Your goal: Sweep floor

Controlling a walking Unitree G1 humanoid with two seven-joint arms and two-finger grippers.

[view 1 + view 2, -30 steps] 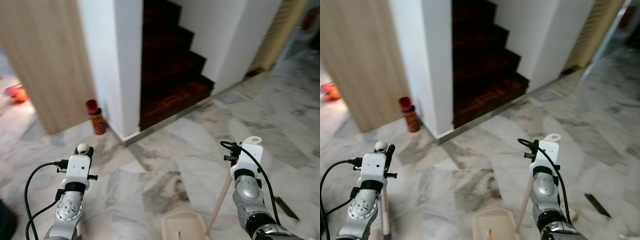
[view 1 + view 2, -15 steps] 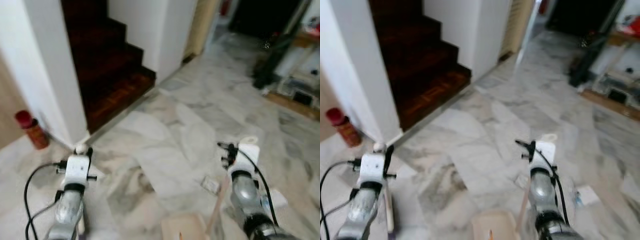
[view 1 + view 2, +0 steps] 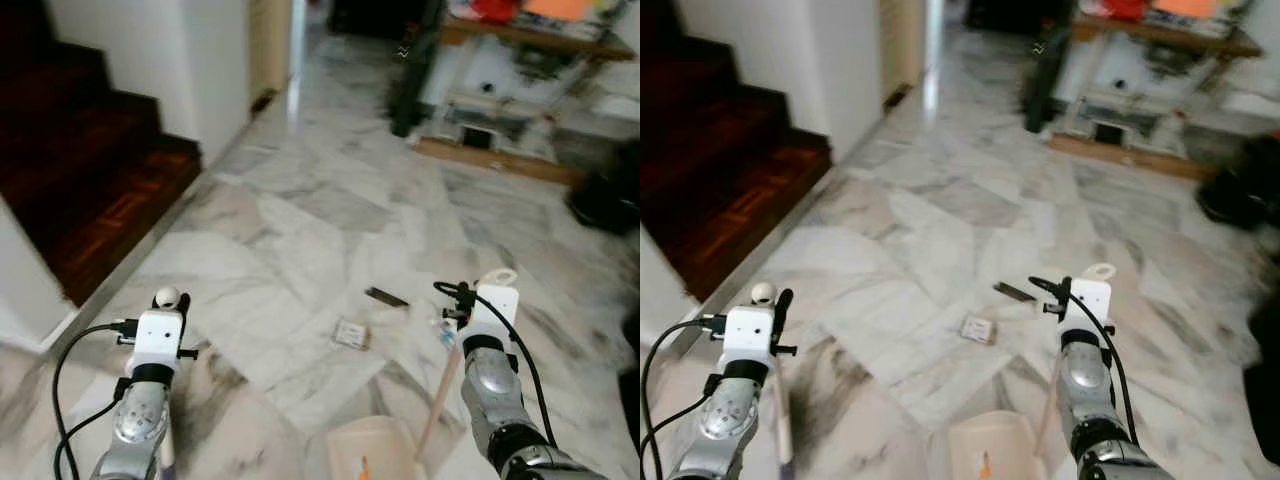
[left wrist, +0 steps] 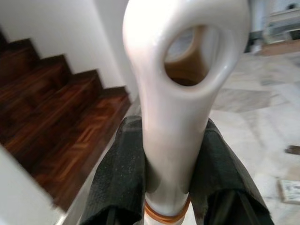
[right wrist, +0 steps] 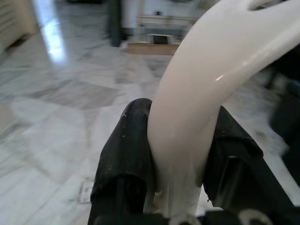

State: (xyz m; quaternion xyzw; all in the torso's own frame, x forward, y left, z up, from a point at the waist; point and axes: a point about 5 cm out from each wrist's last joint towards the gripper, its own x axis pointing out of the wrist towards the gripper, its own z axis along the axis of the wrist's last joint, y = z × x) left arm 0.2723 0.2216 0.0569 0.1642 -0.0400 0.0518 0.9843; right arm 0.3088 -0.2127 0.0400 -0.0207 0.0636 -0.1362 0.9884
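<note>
My left gripper [image 4: 171,129] is shut on a white broom handle [image 4: 180,70] with a loop at its top; the handle's top [image 3: 167,297] stands at the lower left. My right gripper [image 5: 180,115] is shut on the curved white handle [image 5: 206,84] of a long-handled dustpan, whose pale pole [image 3: 437,400] runs down to the cream pan [image 3: 370,448] near my feet. On the marble floor [image 3: 300,230] ahead lie a small square packet [image 3: 350,333], a dark strip [image 3: 386,297] and a small scrap [image 3: 443,335].
Dark wooden stairs [image 3: 80,170] rise at the left beside a white wall [image 3: 205,60]. A low shelf unit [image 3: 500,90] with a dark upright object [image 3: 408,80] stands at the back. A dark bulky thing [image 3: 605,195] sits at the right.
The camera has swung to the right: the stairs slid to the left, and the shelf unit and floor litter came into view. Both grippers keep their hold on the handles.
</note>
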